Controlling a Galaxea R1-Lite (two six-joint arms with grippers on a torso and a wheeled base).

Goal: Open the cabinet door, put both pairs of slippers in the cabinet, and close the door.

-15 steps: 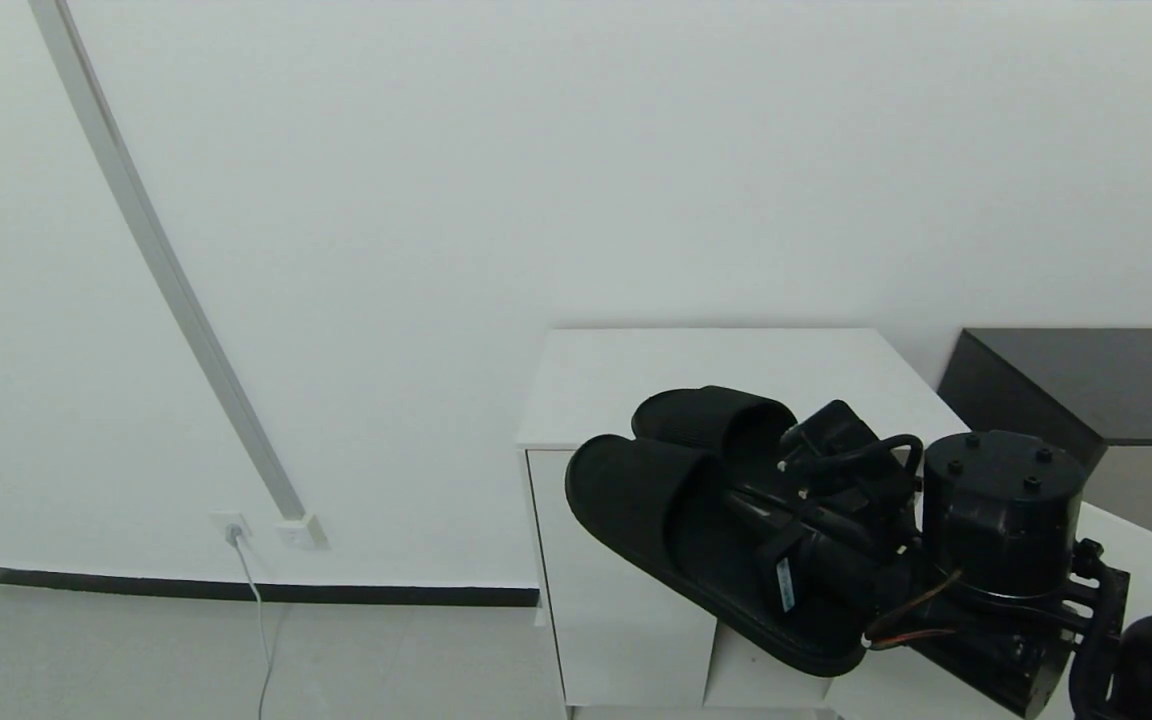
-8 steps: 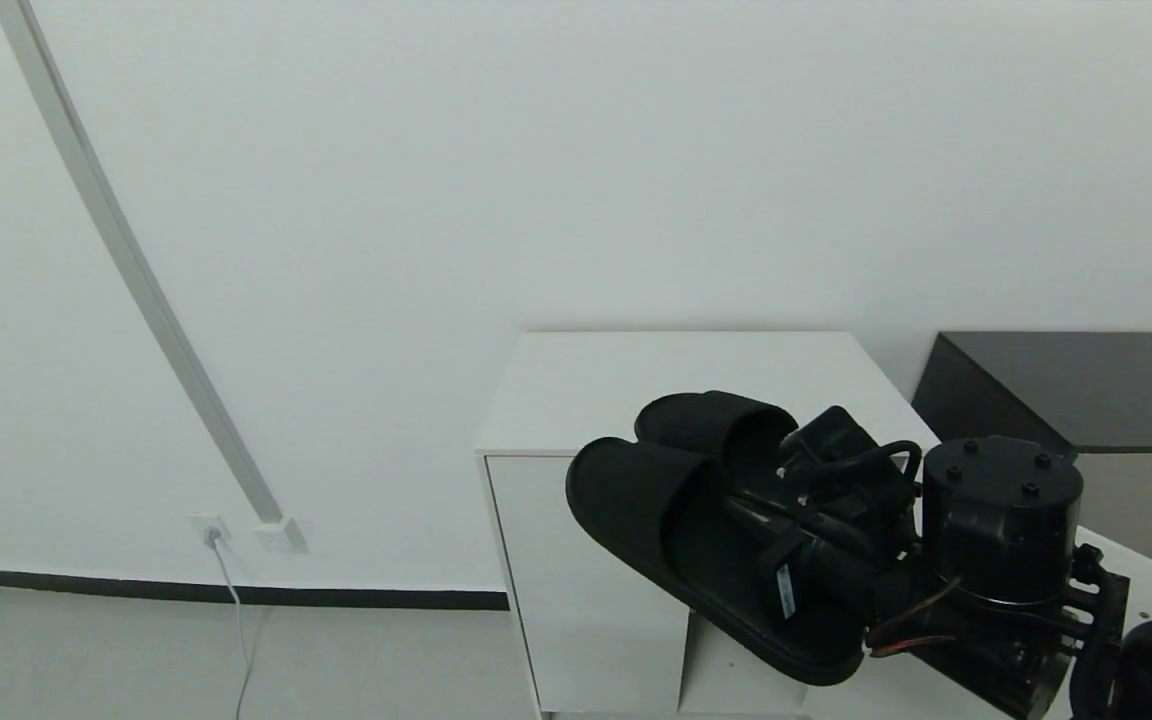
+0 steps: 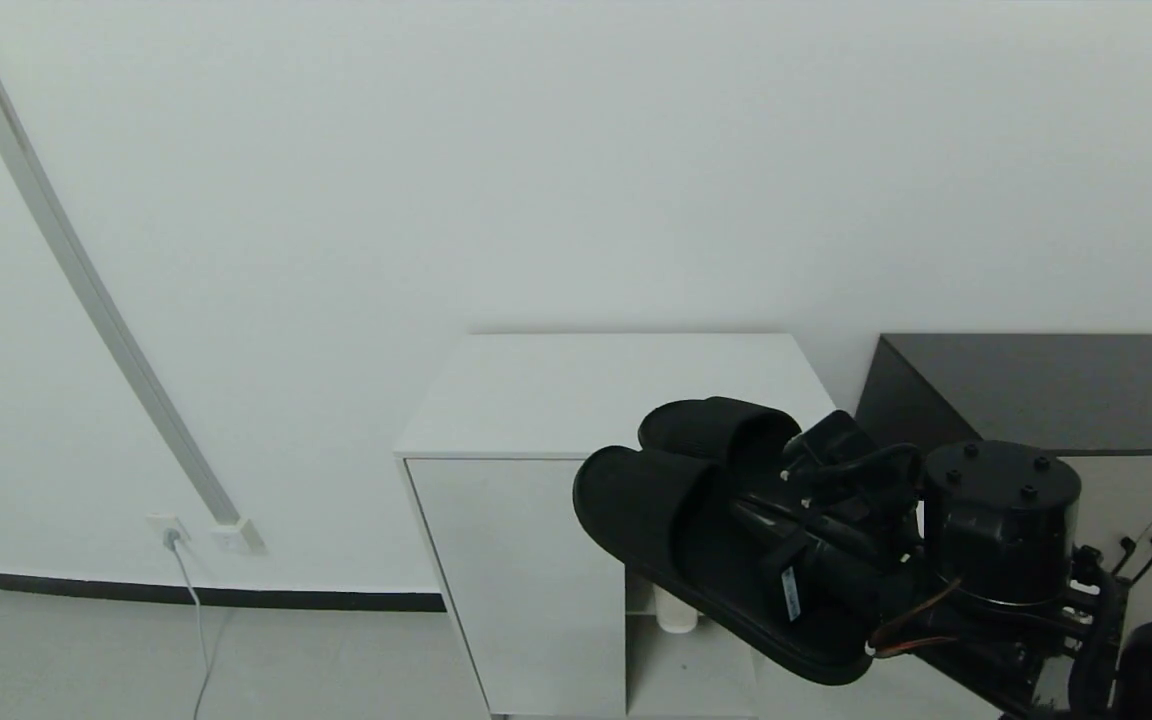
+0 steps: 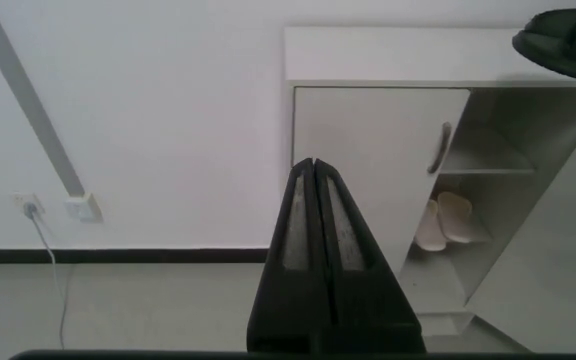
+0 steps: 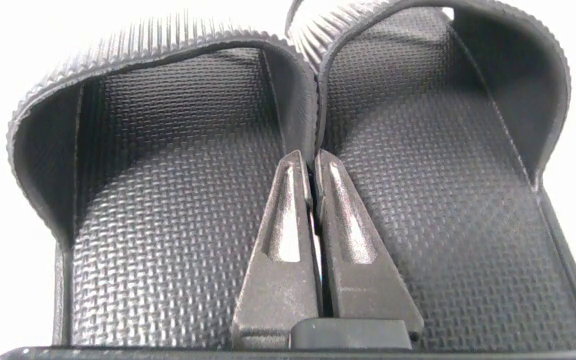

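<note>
Pinching the black slippers together, the right gripper holds them lengthwise, toes toward the head view's upper left.

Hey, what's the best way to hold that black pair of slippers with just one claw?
Pinch the two touching inner side walls of the black slippers together, just behind the straps, coming in from the heel end. They lie side by side with toes pointing the same way, so one pinch on that seam carries both, as the right claw does here.
</note>
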